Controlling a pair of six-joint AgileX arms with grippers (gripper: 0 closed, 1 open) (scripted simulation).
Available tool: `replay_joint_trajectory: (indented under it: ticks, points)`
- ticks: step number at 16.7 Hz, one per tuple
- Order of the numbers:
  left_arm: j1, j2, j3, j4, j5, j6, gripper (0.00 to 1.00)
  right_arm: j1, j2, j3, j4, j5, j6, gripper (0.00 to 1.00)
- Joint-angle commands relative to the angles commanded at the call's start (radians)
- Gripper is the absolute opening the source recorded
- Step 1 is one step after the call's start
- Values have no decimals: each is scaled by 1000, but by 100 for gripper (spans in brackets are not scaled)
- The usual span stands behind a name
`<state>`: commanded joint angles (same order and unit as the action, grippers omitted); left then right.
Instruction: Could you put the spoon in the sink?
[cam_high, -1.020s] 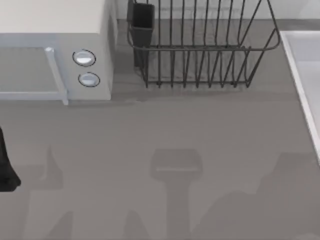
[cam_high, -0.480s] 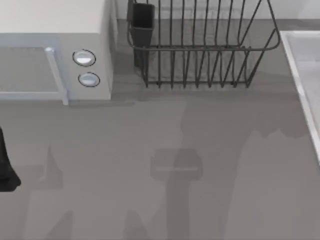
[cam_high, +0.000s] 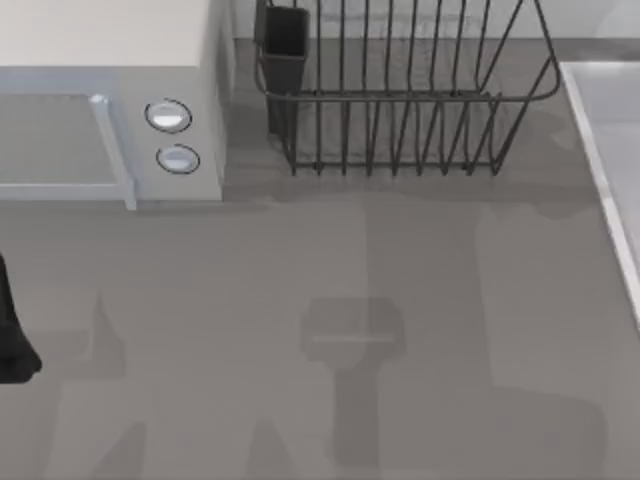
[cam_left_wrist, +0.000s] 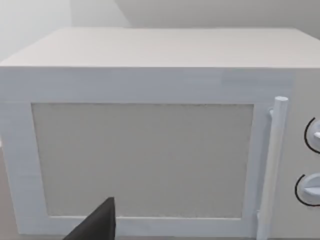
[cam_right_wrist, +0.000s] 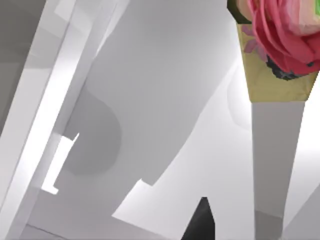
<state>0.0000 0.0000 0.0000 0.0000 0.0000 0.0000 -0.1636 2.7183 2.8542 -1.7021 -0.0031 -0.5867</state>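
Shadows shifted on table (cam_high: 300, 260); spoon (cam_right_wrist: 277, 125) over sink (cam_right_wrist: 150, 75).

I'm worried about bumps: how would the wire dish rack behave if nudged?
The dish rack is open thin wire, so probably light and apt to slide on the smooth counter. Its wide base suggests it would hardly tip.
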Motion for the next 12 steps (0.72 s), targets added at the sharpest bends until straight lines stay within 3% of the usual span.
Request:
replay_joint_trajectory:
  ticks: [9,12]
  points:
    - [0,0,0,0,0,0,100,7,43,57,-15,1,14,0]
    - [0,0,0,0,0,0,100,12,122,160,-56,2,9,0]
